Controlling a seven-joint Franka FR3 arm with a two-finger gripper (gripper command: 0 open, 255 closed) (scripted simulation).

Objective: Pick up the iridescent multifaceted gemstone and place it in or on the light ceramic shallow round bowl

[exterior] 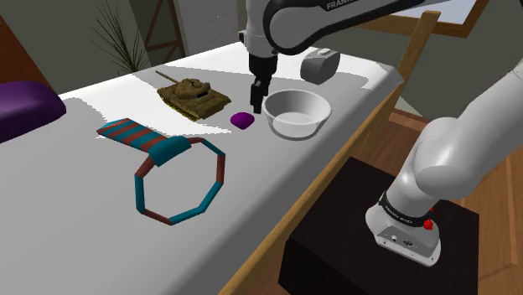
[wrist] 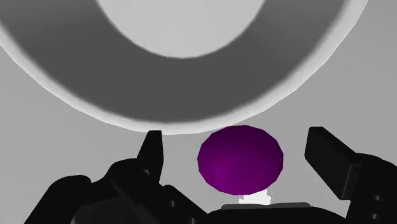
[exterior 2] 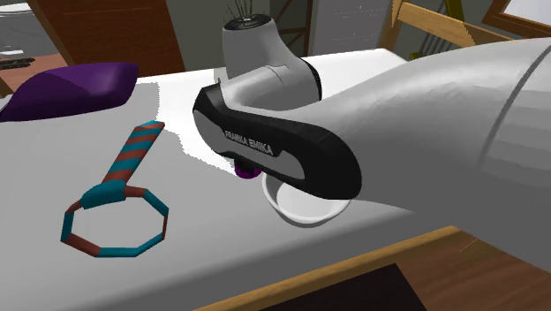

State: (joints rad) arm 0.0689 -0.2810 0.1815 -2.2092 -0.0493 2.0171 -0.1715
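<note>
A purple faceted gemstone (exterior: 241, 121) lies on the white table, just left of a pale shallow round bowl (exterior: 296, 114) in the shoulder view. My black gripper (exterior: 258, 96) hangs above the table between gem and bowl, a little above the gem. In the wrist view the gemstone (wrist: 240, 159) sits between my open fingers (wrist: 151, 153), which stand apart and do not touch it, and the bowl (wrist: 184, 63) lies just beyond. In the second exterior view the gemstone (exterior 2: 246, 170) peeks out from under my arm beside the bowl (exterior 2: 305, 208).
A brown toy tank (exterior: 194, 95) stands behind the gem. A teal and red striped ring with a handle (exterior: 172, 174) lies nearer the front. A grey object (exterior: 319, 65) sits behind the bowl. A purple cushion (exterior: 25, 109) is at the left. A wooden chair (exterior: 419, 50) stands beside the table.
</note>
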